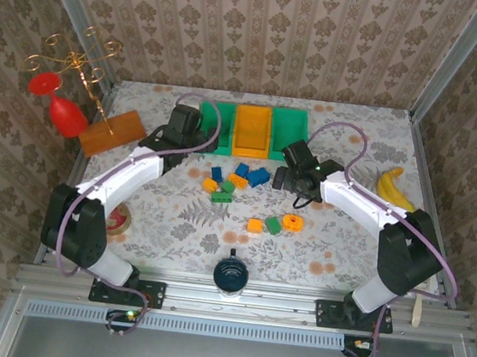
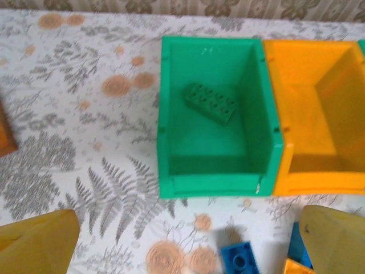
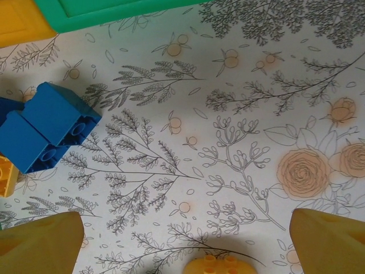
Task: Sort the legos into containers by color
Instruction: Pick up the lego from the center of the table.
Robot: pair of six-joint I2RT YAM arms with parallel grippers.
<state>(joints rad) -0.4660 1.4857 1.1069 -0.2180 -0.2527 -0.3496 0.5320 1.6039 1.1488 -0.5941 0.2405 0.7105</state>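
Three joined bins (image 1: 253, 130) are sitting at the far side of the table (image 1: 343, 242). The left claw (image 2: 188, 216) and right claw (image 3: 187, 216) are both gaping wide, gripping nothing. Loose legos (image 1: 236, 181) are lying scattered before the bins; one green brick (image 2: 210, 103) is resting inside the left bin (image 2: 217, 185).

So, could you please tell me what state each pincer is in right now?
Left pincer: open, holding nothing.
Right pincer: open, holding nothing.
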